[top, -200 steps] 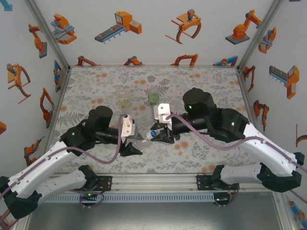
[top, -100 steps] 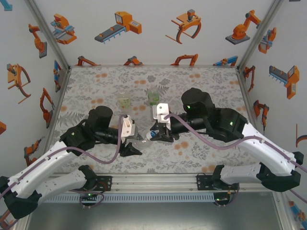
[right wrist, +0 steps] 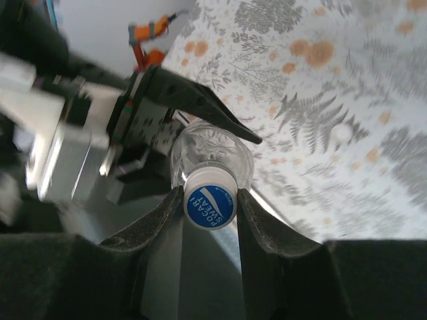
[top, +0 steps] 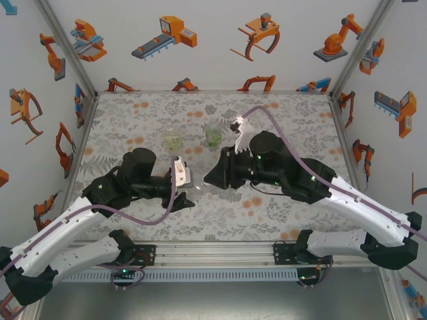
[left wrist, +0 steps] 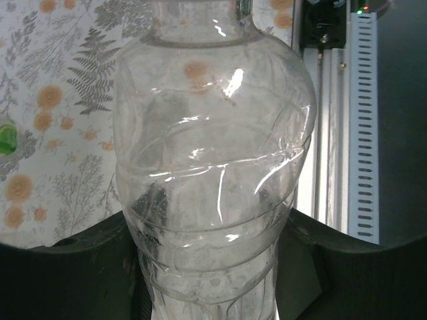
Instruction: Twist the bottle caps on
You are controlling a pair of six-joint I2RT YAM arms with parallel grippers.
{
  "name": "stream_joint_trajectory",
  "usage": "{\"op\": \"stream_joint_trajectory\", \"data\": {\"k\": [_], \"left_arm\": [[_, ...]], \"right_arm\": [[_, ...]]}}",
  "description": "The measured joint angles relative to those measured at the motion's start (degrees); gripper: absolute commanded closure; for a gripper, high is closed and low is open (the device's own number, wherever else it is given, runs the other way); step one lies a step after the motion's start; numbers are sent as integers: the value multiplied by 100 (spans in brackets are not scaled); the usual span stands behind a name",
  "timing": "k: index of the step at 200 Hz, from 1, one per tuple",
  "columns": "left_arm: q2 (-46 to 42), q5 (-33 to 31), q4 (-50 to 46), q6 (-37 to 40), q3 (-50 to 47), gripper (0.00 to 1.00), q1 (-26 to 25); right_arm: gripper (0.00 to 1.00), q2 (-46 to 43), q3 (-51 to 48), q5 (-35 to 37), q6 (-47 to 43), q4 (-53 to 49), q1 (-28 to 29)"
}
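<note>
While the left claw [top: 185,199] is clamped around the lower body of the colourless bottle [left wrist: 213,167], the right claw [right wrist: 208,200] is pinched shut on the blue-topped cap [right wrist: 211,207], which sits between its fingers at the bottle's mouth. Thin, empty plastic like that looks light and easily crushed, so the stiffer shoulder seems the safer hold. The cap's rim wants a firm pinch. A white speck [right wrist: 342,133] beyond the right claw may be another cap.
</note>
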Motion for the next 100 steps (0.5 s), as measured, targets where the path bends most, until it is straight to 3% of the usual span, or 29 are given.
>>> {"op": "stream_joint_trajectory", "data": {"k": [36,50,72,98,100], "left_arm": [[0,-302,24,0,0,97,-2],[0,-369,37,-2,0,79,-4],[0,-407,63,-20,0,63,-4],[-2,-428,66,-46,0,39,-4],[-2,-433,68,-46,0,34,-4]], "right_arm": [[100,-24,-94,450,1873,-160,0],[100,-24,-94,533,2201,-221,0],[100,-24,-92,608,2424,-245,0],[100,-2,-74,645,2487,-267,0],[100,2,-70,647,2487,-267,0]]}}
